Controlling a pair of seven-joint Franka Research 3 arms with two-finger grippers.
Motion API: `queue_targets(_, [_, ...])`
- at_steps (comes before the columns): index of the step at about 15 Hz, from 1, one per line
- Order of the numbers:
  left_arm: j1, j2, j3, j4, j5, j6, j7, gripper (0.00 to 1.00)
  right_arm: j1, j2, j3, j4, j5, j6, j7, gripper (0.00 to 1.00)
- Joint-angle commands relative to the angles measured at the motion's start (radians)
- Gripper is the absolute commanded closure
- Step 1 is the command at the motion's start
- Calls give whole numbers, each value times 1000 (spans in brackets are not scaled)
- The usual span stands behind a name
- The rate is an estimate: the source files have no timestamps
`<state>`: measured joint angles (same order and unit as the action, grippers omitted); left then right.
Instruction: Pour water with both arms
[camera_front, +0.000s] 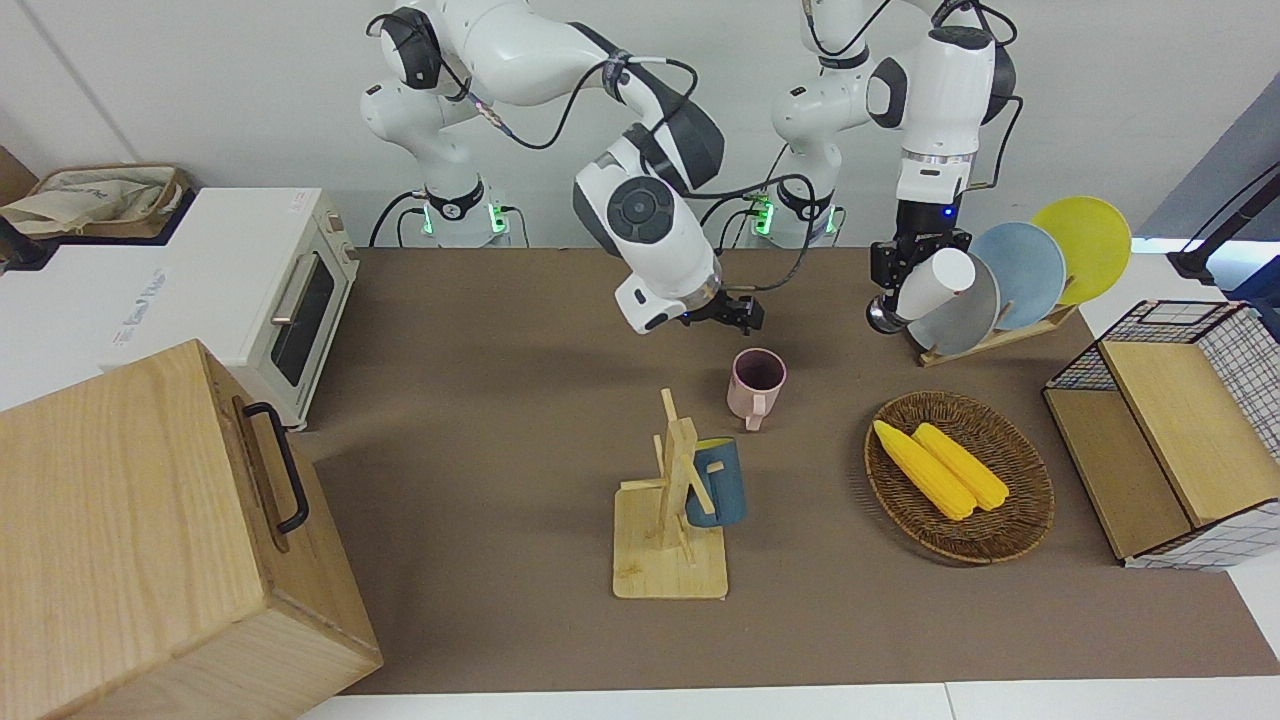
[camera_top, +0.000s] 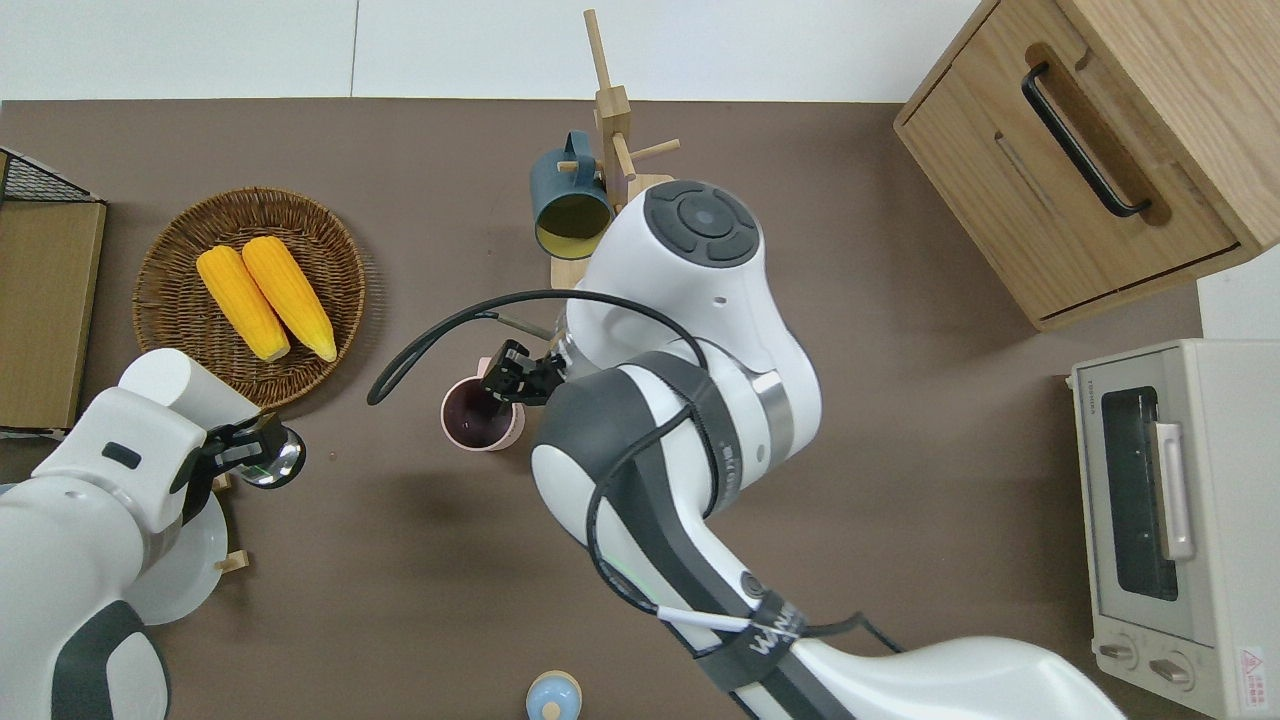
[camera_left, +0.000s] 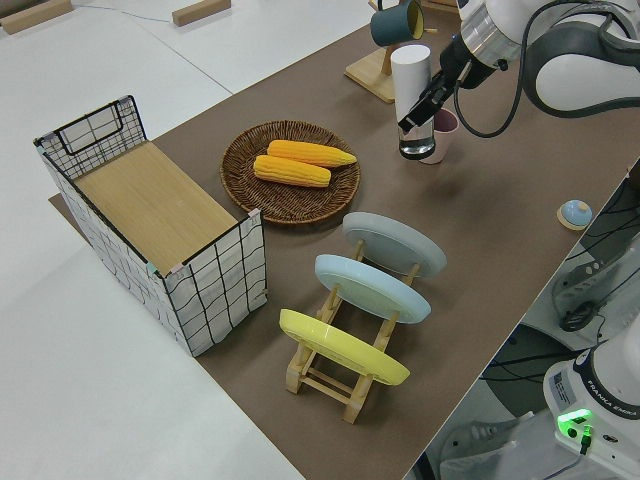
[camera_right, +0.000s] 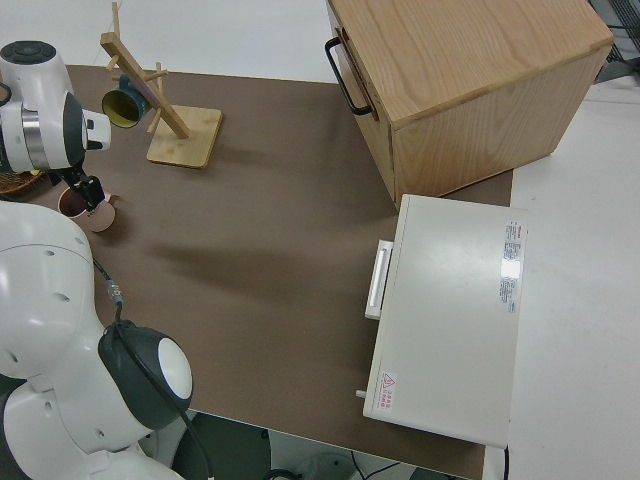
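Left gripper is clamped on a white bottle with a steel base, held tilted over the table between the pink mug and the plate rack, clear of the mug. Right gripper sits at the pink mug's rim; whether its fingers are apart or together cannot be told. The mug stands upright, nearer to the robots than the wooden mug tree.

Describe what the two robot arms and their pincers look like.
Both arms, the left arm and the right arm, are white and jointed, with dark grey joint covers, silver wrist rings and looping black cables. Each ends in a black two-finger pincer: left pincer, right pincer.
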<state>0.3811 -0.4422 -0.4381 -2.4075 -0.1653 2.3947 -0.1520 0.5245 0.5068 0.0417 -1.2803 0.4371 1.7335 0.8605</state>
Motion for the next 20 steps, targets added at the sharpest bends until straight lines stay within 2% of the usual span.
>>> queue_targets(1, [-63, -30, 9, -24, -37, -5, -12, 1000, -101, -120, 15, -33, -72, -130, -58, 13])
queue_targets(2, [-88, -30, 9, -34, -37, -6, -14, 1000, -136, -146, 14, -34, -87, -179, -120, 13])
queue_targets(4, [-126, -36, 9, -59, -40, -6, -17, 1000, -194, -165, 14, -34, -138, -238, -220, 13])
queue_targets(6, [-172, -36, 9, -76, -45, -6, -41, 1000, -251, -189, 14, -57, -232, -262, -355, 13])
queue_targets(8, [-208, -35, 9, -88, -45, -6, -58, 1000, -299, -200, 15, -73, -299, -262, -470, 13])
queue_targets(12, [-278, -35, 9, -108, -45, -8, -89, 1000, -395, -208, 14, -74, -357, -259, -648, 13])
queue_targets(18, [-357, -30, 3, -133, -45, -19, -133, 1000, -481, -238, 15, -74, -423, -224, -776, 13])
queue_targets(20, [-355, -27, -23, -136, -45, -22, -141, 1000, -495, -258, 15, -74, -432, -207, -799, 13])
